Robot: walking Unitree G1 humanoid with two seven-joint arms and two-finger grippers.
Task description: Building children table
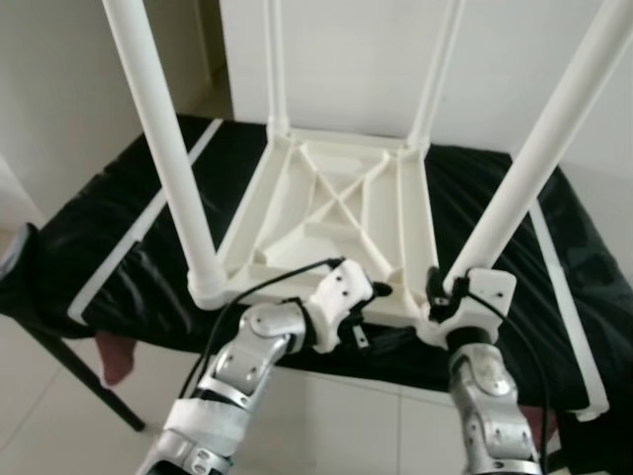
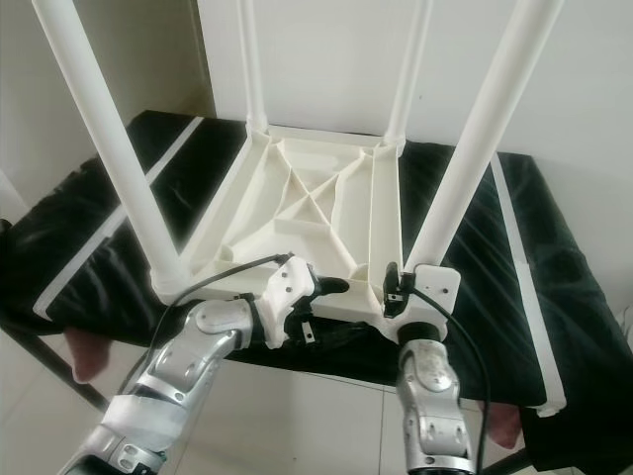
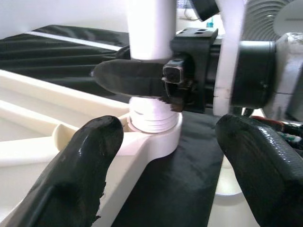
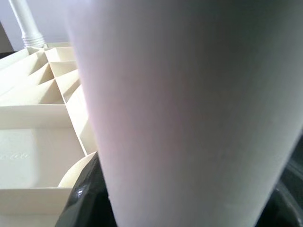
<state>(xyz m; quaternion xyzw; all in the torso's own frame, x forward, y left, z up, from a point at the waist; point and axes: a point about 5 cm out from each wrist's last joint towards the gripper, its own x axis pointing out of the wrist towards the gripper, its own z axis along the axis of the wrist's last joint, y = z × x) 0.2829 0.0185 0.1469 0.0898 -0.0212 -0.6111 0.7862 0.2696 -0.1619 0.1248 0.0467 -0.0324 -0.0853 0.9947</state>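
Observation:
A white plastic children's table (image 1: 336, 208) lies upside down on a black cloth (image 1: 119, 228). All its legs stand up, the near left leg (image 1: 168, 148) and the near right leg (image 1: 539, 148) closest to me. My right gripper (image 1: 450, 292) is shut on the near right leg just above its socket; its black finger (image 3: 128, 78) wraps the leg. The leg's threaded end (image 3: 149, 111) shows above the corner socket (image 3: 156, 132). My left gripper (image 3: 165, 156) is open beside that corner, with the table's near edge between its fingers (image 3: 80, 161).
The cloth, with white stripes (image 1: 129, 247), covers a low stand with a dark leg (image 1: 79, 376). A reddish thing (image 1: 111, 358) sticks out under its near left edge. Pale floor tiles (image 1: 356, 426) lie in front, and a white wall (image 1: 346, 59) rises behind.

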